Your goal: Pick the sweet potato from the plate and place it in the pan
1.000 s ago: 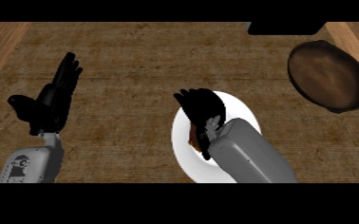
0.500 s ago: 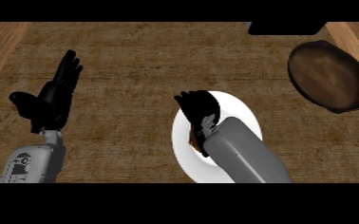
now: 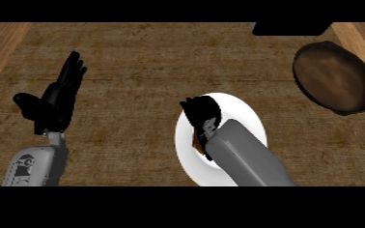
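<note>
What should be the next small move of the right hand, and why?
Probably close the fingers around the sweet potato and lift. The right hand is down over the white plate, the potato only peeks out beneath it, and the pan at right holds nothing.

Sweet potato (image 3: 197,144): almost wholly hidden under the right hand (image 3: 203,113); only a thin orange sliver shows at the wrist.
Right hand: finger position over the plate (image 3: 246,111) cannot be told.
Plate: middle and near part covered by the right forearm.
Pan (image 3: 331,77): cut off at the worktop's right edge.
Dark object (image 3: 291,28): at the worktop's far edge, cut off, unidentifiable.
</note>
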Controlling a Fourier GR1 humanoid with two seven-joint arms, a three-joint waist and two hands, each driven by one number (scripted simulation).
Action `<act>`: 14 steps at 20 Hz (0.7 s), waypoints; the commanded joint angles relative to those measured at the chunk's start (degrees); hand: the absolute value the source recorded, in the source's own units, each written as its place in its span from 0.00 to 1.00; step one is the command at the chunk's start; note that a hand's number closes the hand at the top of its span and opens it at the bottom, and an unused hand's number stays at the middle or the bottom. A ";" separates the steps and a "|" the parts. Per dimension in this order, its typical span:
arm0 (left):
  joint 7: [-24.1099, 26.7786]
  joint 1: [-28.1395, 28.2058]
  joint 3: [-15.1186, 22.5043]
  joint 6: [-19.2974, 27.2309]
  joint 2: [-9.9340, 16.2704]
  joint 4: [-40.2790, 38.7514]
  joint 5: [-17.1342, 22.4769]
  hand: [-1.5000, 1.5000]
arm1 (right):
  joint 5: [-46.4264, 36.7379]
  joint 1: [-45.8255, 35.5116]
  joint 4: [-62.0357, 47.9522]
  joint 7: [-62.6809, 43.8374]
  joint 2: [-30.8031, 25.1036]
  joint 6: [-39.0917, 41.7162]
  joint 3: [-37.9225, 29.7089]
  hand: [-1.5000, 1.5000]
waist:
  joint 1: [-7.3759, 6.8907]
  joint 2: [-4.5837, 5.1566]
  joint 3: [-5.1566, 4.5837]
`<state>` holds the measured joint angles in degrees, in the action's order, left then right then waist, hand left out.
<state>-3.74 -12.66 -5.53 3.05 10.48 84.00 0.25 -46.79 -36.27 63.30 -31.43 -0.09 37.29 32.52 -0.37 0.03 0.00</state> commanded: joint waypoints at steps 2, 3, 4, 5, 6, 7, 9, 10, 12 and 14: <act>-0.69 2.37 -0.54 -0.80 -0.36 3.00 1.07 0.50 | -2.81 2.19 -2.26 5.87 -2.12 0.67 -0.71 0.00 | 0.07 -0.04 0.00; -1.33 -4.38 -3.06 -1.82 2.46 -2.86 1.53 0.50 | -0.76 0.86 -4.83 4.47 0.06 -1.38 -0.96 0.00 | 0.13 0.07 0.00; -0.85 -0.12 -1.58 -0.81 1.13 1.50 0.30 0.50 | -1.55 3.51 1.82 3.44 0.07 2.37 0.20 1.00 | 0.23 -0.07 0.00; 1.54 -0.54 -1.67 -0.65 0.28 -2.65 0.35 0.50 | -0.65 2.36 -1.67 9.99 -1.03 2.40 0.68 1.00 | 0.21 0.05 0.00; -2.69 0.59 0.21 1.70 -1.18 2.47 -1.03 0.50 | -2.02 1.32 -2.68 11.23 -0.67 1.22 1.40 1.00 | -0.09 -0.01 0.02; -1.36 2.80 -0.62 -0.19 0.14 3.73 -0.05 0.50 | -3.51 3.08 -2.49 14.36 -3.38 -0.80 2.54 1.00 | -0.13 -0.02 0.02; -0.99 -0.97 0.05 0.70 -1.01 0.39 -0.99 0.50 | -4.19 1.57 -2.60 12.29 -0.04 0.11 1.48 1.00 | 0.19 -0.01 0.00; -3.40 -2.01 -0.05 1.67 -0.83 2.17 -1.23 0.50 | -5.21 3.50 -3.20 12.93 0.01 -2.06 3.41 1.00 | 0.14 -0.02 0.01; -2.01 -0.07 -2.04 -1.12 1.33 2.12 0.55 0.50 | -4.92 1.47 -3.47 13.43 -0.26 -0.73 0.69 1.00 | 0.07 -0.02 0.00; -2.12 -0.60 -0.31 0.30 -0.89 1.00 -0.74 0.50 | -6.27 2.76 -1.56 12.07 0.01 0.39 1.64 1.00 | 0.22 -0.05 0.00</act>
<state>-5.48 -13.77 -6.44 2.97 10.53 84.65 -0.05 -52.17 -35.16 61.18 -20.15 -1.68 36.12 33.53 -0.01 -0.55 -0.24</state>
